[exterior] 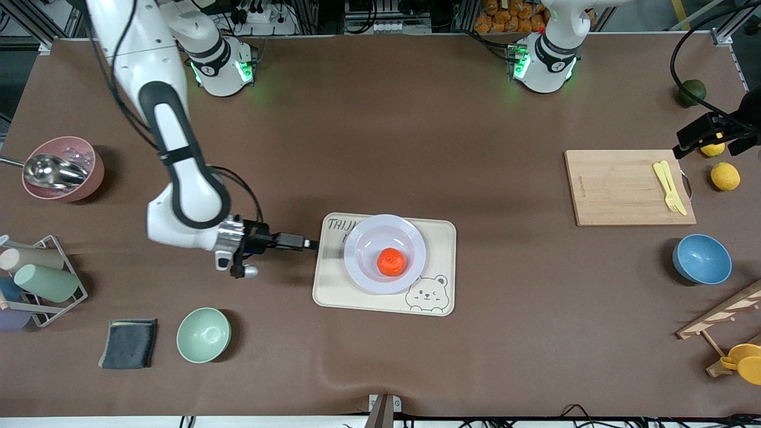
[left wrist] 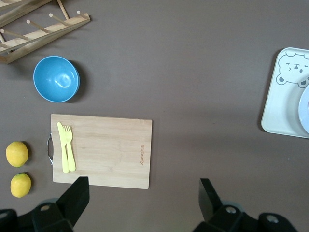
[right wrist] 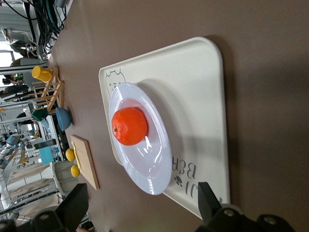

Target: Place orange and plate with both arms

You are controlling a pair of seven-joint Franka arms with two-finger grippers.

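Since the orange [exterior: 391, 262] sits in the plate [exterior: 362, 261], and the plate rests flat on the tray [exterior: 443, 232], the placing looks done; only pulling the arms clear seems left. The right gripper [exterior: 313, 243], fingers spread and empty, is low just beside the tray's edge, the plate ahead of it. The left gripper [left wrist: 142, 191], wide and empty, hangs by the board [left wrist: 111, 145], well apart from the plate. The orange is round, no long axis; its stem end faces sideways.
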